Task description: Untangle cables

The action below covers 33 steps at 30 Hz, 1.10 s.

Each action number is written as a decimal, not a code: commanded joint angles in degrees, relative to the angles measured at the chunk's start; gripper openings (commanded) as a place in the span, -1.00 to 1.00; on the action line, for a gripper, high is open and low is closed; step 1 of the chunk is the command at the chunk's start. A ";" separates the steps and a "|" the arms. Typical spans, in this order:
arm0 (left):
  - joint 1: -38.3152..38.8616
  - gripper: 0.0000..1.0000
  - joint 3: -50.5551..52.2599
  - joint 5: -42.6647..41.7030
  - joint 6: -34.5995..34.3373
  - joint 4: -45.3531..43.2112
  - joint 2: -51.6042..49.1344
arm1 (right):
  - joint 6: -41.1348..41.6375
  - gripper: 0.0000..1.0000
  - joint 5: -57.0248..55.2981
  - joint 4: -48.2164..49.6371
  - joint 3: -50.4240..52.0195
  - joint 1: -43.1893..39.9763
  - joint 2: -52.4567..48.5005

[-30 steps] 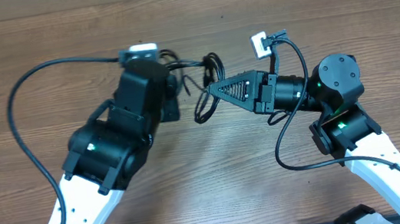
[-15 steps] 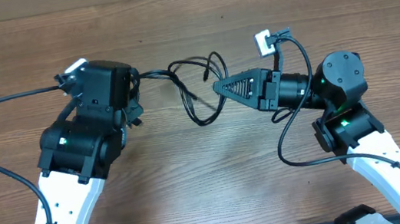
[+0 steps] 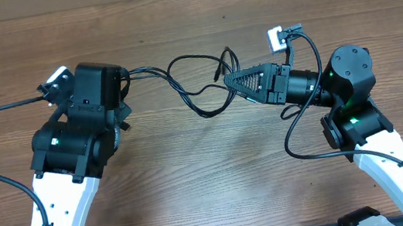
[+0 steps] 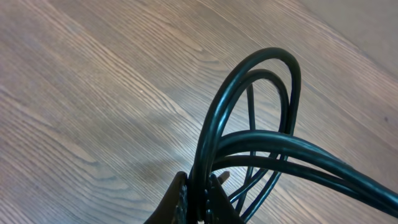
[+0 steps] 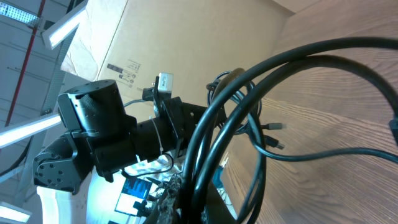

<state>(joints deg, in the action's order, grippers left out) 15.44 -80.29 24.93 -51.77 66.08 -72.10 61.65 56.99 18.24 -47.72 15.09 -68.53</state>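
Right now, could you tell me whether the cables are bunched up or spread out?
Spread out: the cables span between the left pincer and right pincer, both shut on them, loops crossing midway.

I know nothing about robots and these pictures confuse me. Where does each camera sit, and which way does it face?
Overhead: fixed above, facing down at the table; left arm and right arm show, cables strung between.
Left wrist: on the left arm, facing along the shut left pincer at the looped cables.
Right wrist: on the right arm, facing past the right pincer toward the left arm.
Shared: overhead and right wrist both show the left arm.
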 commanded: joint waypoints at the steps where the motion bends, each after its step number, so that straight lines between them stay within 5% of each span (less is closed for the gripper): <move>1: -2.47 -0.92 -0.85 4.24 -2.71 0.24 -0.02 | -0.37 -0.92 0.09 -0.09 -1.09 -1.60 0.48; 23: -6.56 -0.92 -0.87 5.79 -2.69 1.11 0.00 | -11.02 -0.92 -1.66 -18.91 -1.09 -5.90 0.48; 33: -6.67 -0.91 -0.87 7.45 -4.02 1.16 0.00 | -17.25 -0.92 -13.46 -34.80 -1.09 -5.92 0.48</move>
<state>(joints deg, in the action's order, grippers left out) 9.74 -80.29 27.24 -53.49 67.44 -72.12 46.76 50.04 -15.46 -47.72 9.78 -68.53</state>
